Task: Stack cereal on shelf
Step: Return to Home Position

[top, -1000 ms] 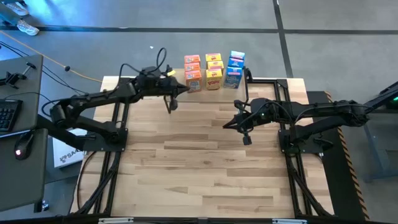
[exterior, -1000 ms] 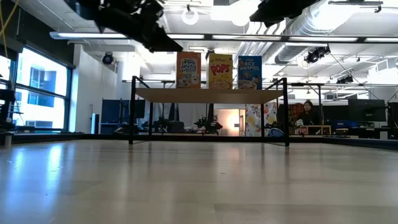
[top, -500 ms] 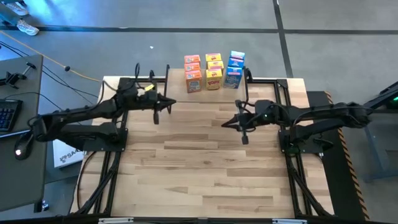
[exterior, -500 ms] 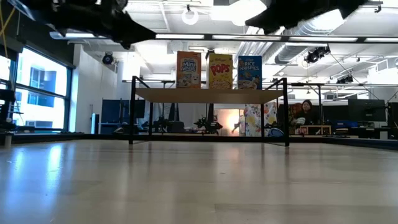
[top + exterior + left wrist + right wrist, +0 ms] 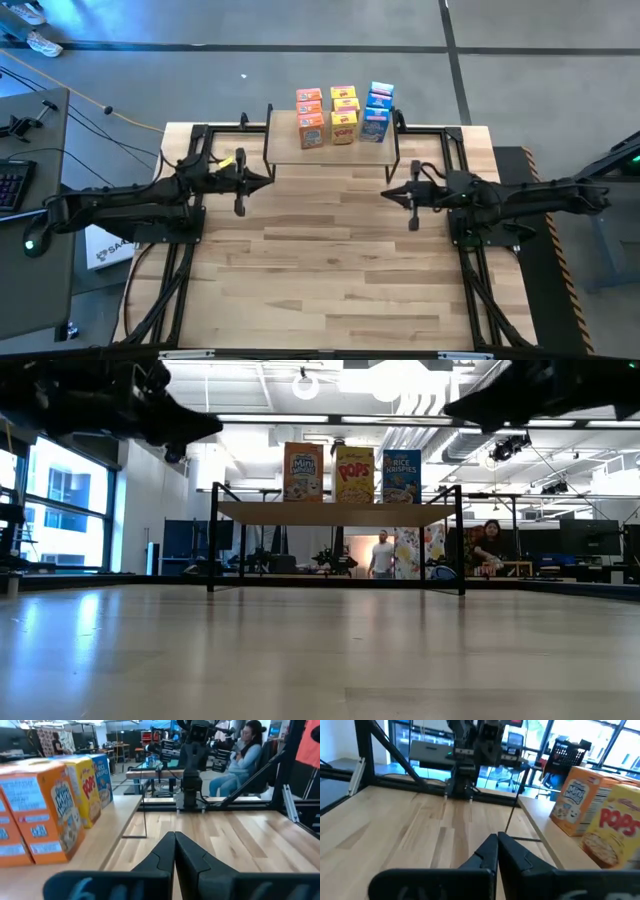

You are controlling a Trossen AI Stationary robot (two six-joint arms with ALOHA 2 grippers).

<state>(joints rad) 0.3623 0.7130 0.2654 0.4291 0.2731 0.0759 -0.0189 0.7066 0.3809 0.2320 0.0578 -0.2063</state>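
Orange, yellow and blue cereal boxes stand upright in three rows on the light-wood shelf at the table's far edge. The low view shows the front orange, yellow and blue boxes on the shelf top. My left gripper is shut and empty, left of the shelf and nearer than it; its closed fingers show in the left wrist view. My right gripper is shut and empty, right of the shelf's front; it shows in the right wrist view.
Black metal frame rails run along the table's left and right sides. The shelf's thin black legs stand on the tabletop. People sit and stand in the room beyond the table.
My left gripper has drawn back from the orange boxes on the shelf toward the table's left and near side, empty. My right gripper has shifted toward the table's right edge. The boxes have stayed in place.
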